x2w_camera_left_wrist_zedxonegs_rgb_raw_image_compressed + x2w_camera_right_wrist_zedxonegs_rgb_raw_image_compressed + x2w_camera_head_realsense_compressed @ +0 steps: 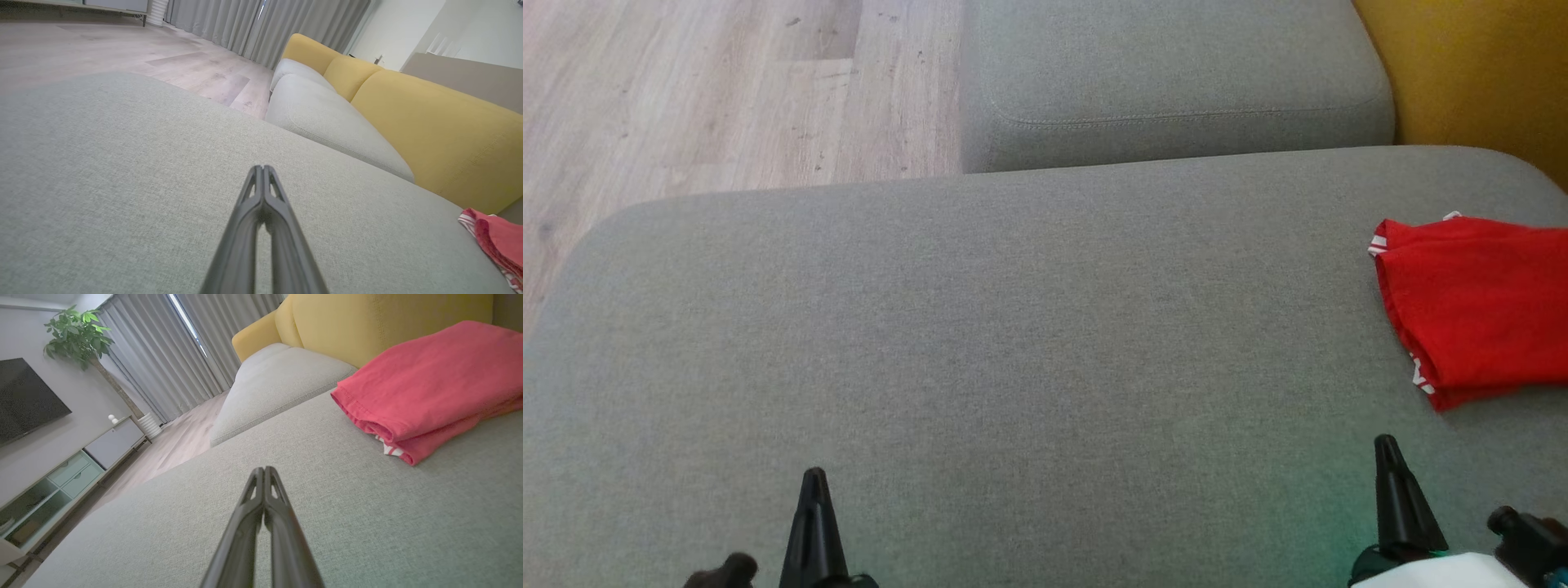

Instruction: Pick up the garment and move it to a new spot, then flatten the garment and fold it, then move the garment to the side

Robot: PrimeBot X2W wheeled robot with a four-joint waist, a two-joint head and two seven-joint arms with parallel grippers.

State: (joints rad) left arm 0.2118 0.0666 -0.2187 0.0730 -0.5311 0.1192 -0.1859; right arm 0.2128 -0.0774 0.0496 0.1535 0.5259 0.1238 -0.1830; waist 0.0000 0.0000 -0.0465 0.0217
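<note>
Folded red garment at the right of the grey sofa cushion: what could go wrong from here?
1. The folded red garment with red-and-white striped trim shows a loose, bulging front fold in the right wrist view; a nudge could open it.
2. The right arm's shut jaws are near its closest corner on the grey fabric sofa cushion; swinging rightward might snag the trim.

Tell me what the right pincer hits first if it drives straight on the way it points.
Probably the grey cushion itself: the shut right pincer points low along its bare surface. The folded red garment lies right of that line, likely missed; height is unclear.
</note>
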